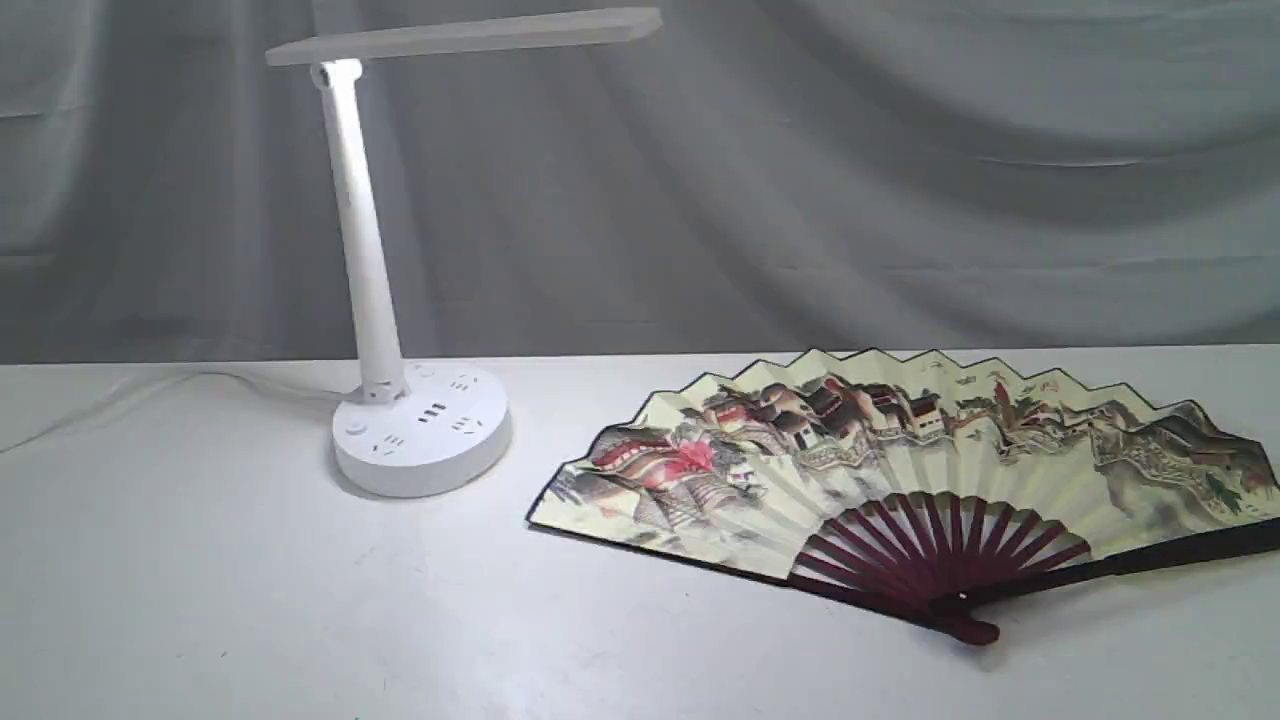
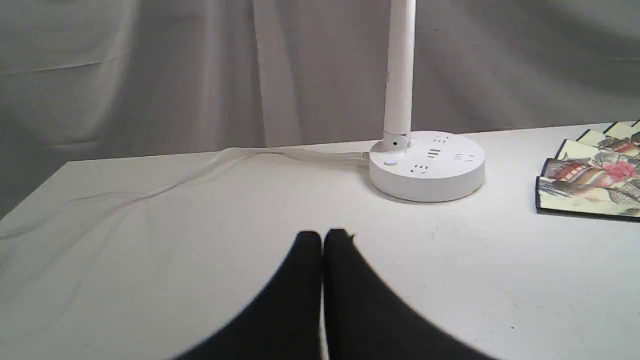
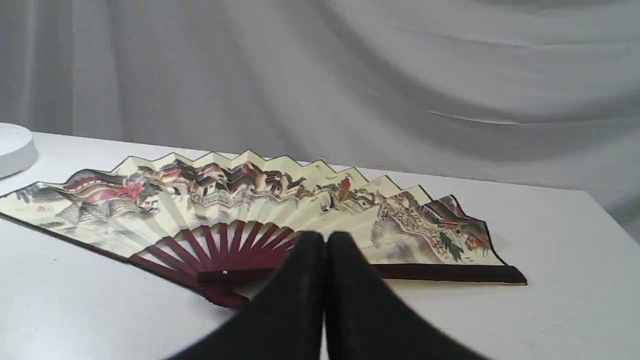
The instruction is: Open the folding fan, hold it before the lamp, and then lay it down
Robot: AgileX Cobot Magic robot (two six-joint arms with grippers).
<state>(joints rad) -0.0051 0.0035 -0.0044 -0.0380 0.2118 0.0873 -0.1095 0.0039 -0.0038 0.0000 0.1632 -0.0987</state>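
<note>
- left gripper: 2 black fingers pressed together tip to tip, nothing between them. It hangs over the bare table and touches nothing.
- lamp: stands on the left part of the table on its round base. Stem leans slightly, bar head reaches to the right.
- folding fan: lies flat on the table right of the lamp base, near it but apart. Fully spread, painted side up.
- right gripper: 2 fingers clenched on nothing, poised in front of the fan's maroon ribs. The tips overlap the ribs in this view, but do not touch them.
- exterior view: neither gripper shows, and only this view has the lamp's head.
- left wrist view: catches just 1 end of the fan, plus the white cable trailing from the base.
- right wrist view: whole fan, and only an edge of the lamp base.
</note>
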